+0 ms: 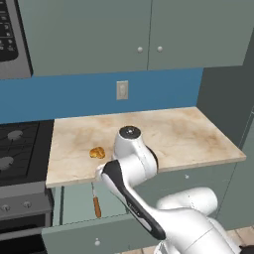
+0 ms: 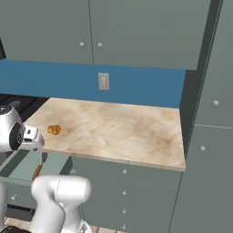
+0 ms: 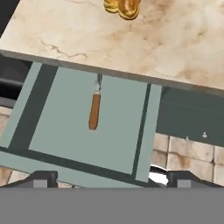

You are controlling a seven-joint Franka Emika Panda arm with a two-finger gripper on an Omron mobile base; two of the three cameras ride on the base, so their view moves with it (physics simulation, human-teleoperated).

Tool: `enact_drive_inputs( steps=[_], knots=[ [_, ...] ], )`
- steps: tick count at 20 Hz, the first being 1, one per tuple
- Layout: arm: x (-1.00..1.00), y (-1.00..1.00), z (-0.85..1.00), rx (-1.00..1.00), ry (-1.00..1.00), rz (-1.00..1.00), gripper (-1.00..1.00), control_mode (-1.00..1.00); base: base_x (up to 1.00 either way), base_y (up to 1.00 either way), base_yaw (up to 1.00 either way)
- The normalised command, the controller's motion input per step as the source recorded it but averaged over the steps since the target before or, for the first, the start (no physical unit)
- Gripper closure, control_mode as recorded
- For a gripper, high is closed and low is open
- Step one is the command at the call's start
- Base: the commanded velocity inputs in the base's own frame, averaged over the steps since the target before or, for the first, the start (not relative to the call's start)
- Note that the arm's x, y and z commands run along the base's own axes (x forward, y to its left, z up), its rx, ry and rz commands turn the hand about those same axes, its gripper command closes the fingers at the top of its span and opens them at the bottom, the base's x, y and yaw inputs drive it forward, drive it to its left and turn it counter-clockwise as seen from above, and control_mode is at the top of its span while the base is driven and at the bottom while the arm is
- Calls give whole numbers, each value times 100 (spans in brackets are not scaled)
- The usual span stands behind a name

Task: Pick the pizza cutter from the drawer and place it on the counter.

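The drawer (image 3: pixel 65 131) stands pulled out under the counter (image 3: pixel 166 43), its pale grey-green floor in plain sight. In it lies the pizza cutter (image 3: pixel 94 111), orange-brown handle toward the drawer front and thin neck running back. The counter's edge hides its blade in the hand view. The same handle is visible in both base views (image 1: pixel 97 206) (image 2: pixel 36 172). My gripper (image 3: pixel 113 180) hangs above the drawer's front part, open, with its dark fingertips (image 3: pixel 43 178) far apart and nothing between them. It is well clear of the cutter.
A golden-brown pastry (image 1: pixel 97 152) lies on the counter near its front left edge, just behind the drawer. A black stove (image 1: pixel 20 149) adjoins the counter on the left. A stack of shut drawers (image 2: pixel 124 191) sits to the right, and a tall cabinet (image 2: pixel 214 136) borders the counter's right end.
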Motion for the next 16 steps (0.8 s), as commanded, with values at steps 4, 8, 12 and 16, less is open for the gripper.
enact_drive_inputs(
  steps=[4, 8, 12, 16],
  knots=[
    [13, 77, -80, -5, 14, 3, -100, -100, 0, 0, 0],
    [46, 50, -72, -4, 15, 5, -100, -100, 0, 0, 0],
    [50, 46, -69, -5, 15, 4, -100, -100, 0, 0, 0],
    [35, 46, -63, -6, 13, 4, -100, -100, 0, 0, 0]
  ],
)
